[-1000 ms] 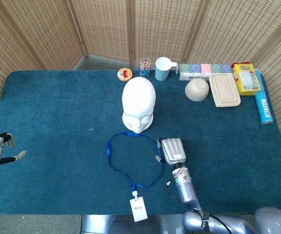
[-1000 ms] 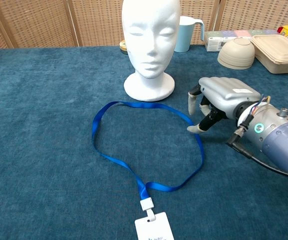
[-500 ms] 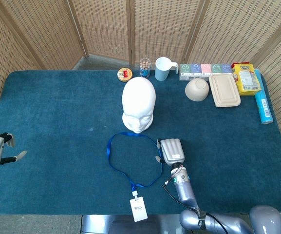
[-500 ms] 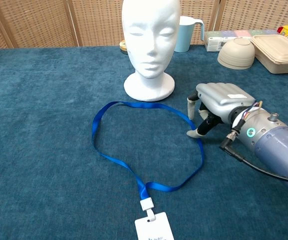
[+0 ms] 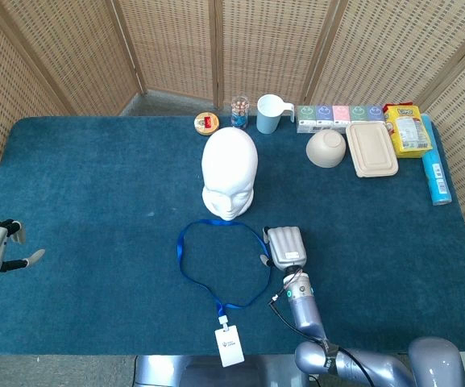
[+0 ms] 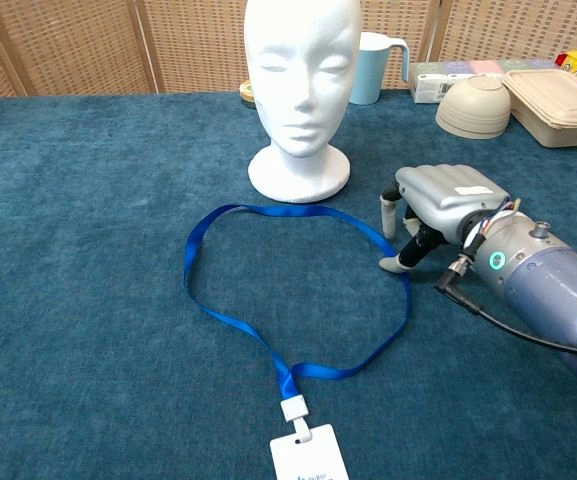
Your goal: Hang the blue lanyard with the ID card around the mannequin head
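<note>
Since the mannequin head is stiff foam mid-tabletop and the blue lanyard before it lies limp and light toward the near edge, pinch its ribbon beside your empty, curled right robot hand, letting the ID card dangle.

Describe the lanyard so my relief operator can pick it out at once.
Find the white mannequin head standing mid-table on the blue cloth. Just in front of its base lies the blue lanyard, a thin ribbon loop flat on the cloth, with the right hand at its right edge. Nothing else carries a white ID card, at its near end.
</note>
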